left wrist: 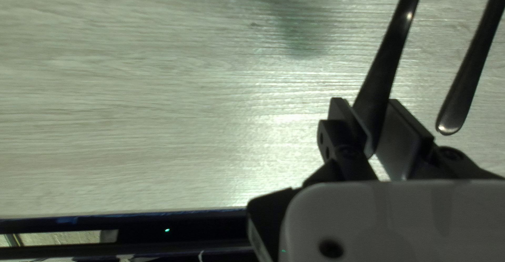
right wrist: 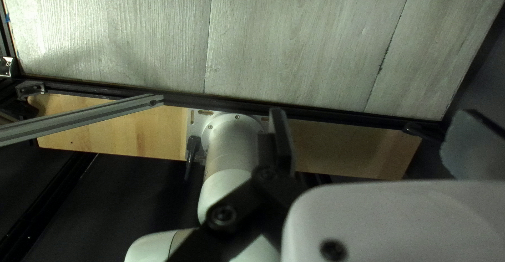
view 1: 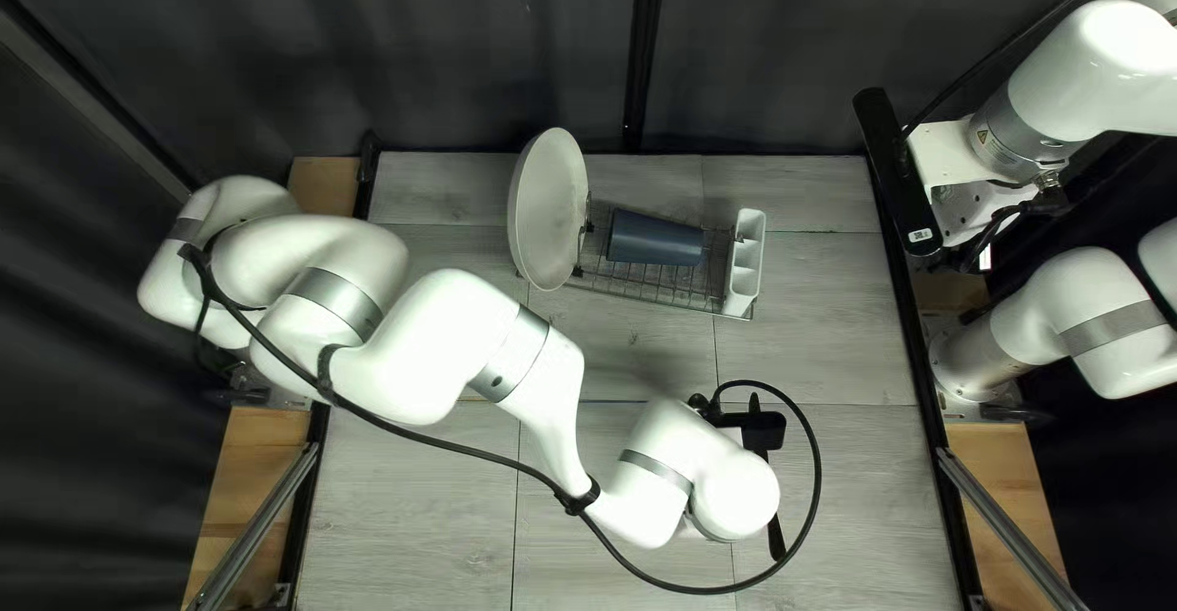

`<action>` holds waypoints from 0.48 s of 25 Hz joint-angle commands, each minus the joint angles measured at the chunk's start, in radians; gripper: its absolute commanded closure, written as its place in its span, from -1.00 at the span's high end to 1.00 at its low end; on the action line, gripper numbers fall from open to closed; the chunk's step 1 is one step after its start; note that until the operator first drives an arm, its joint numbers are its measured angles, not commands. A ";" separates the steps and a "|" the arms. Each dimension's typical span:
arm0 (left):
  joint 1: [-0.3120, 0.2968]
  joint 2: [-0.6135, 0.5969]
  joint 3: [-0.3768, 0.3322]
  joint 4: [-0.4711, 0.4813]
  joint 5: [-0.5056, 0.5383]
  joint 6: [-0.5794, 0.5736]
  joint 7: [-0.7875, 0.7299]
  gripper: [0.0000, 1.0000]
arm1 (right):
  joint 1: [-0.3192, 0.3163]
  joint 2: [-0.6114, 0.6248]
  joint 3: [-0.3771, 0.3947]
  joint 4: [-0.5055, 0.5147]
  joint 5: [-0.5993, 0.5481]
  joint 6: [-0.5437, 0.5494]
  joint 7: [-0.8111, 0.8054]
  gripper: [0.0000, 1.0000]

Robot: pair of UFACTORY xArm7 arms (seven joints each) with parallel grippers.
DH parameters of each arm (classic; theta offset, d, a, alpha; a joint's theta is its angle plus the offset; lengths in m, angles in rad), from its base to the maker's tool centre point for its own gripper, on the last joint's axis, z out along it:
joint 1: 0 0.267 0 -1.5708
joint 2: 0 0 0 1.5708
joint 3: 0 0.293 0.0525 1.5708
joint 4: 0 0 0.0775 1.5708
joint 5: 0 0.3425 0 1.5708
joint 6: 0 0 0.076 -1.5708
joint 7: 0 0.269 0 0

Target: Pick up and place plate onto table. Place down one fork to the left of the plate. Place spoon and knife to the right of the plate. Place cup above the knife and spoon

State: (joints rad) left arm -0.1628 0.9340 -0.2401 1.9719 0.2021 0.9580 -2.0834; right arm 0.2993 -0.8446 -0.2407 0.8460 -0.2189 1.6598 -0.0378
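Up near the top middle, the plate and cup sit in the rack, both left to do. My left pincer pinches a black handle near a second handle; my right pincer is wide.

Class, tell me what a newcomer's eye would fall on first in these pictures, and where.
Probably the bulky white left arm, stretching across the table from the left of the top left view. Next, perhaps, the big pale plate, tipped up on edge near the table's far side, with the dark blue cup lying sideways in the rack beside it.
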 commanded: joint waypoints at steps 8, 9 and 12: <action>-0.024 0.176 -0.021 0.249 -0.018 0.073 0.049 -1.00 | 0.000 0.000 0.000 0.000 0.000 0.000 0.000 1.00; -0.026 0.185 -0.022 0.264 -0.020 0.079 0.053 -1.00 | 0.000 0.000 0.000 0.000 0.000 0.000 0.000 1.00; -0.033 0.207 -0.025 0.303 -0.021 0.098 0.061 -1.00 | 0.000 0.000 0.000 0.000 0.000 0.000 0.000 1.00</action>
State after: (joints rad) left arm -0.1898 1.1240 -0.2622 2.2464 0.1829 1.0417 -2.0290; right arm 0.2993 -0.8446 -0.2407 0.8460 -0.2189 1.6598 -0.0378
